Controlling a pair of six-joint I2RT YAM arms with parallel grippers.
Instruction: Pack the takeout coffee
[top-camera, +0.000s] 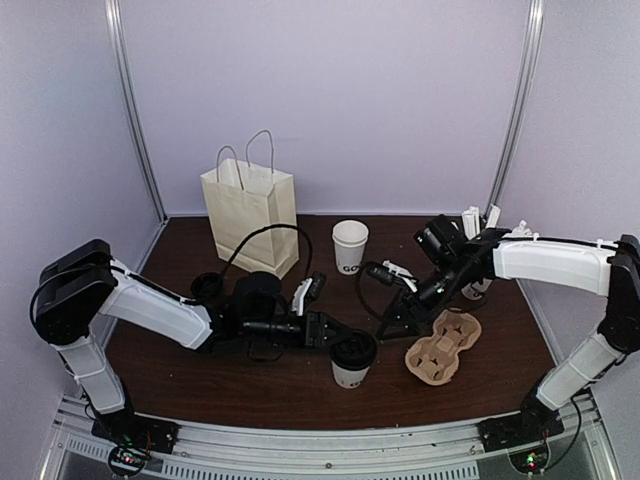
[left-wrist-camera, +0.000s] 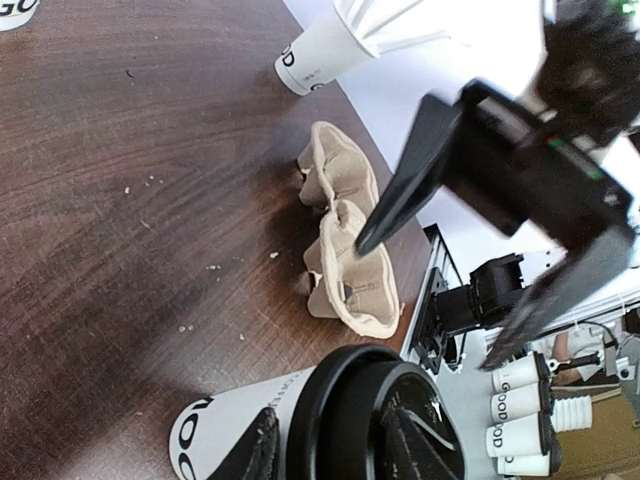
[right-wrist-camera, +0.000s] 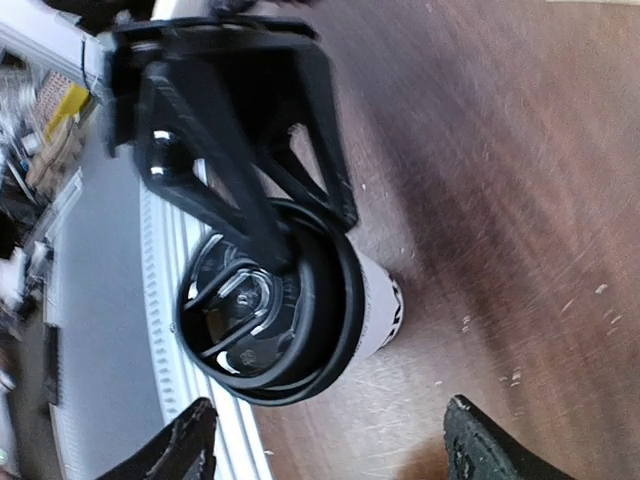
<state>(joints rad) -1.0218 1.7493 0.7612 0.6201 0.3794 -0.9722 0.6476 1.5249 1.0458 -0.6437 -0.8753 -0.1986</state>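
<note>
A takeout coffee cup, white with a black lid, stands near the table's front middle. My left gripper reaches it from the left and is shut on it. In the left wrist view one finger lies on the cup's wall and the other lies on top of the lid. My right gripper hangs wide open and empty just right of this cup, with its fingertips apart above bare table. A second white cup stands lidless at mid-table. The paper bag stands upright at the back left.
A brown pulp cup carrier lies right of the lidded cup and shows in the left wrist view. A white cup full of white sticks stands at the right, behind my right arm. A loose black lid lies left of the bag's foot.
</note>
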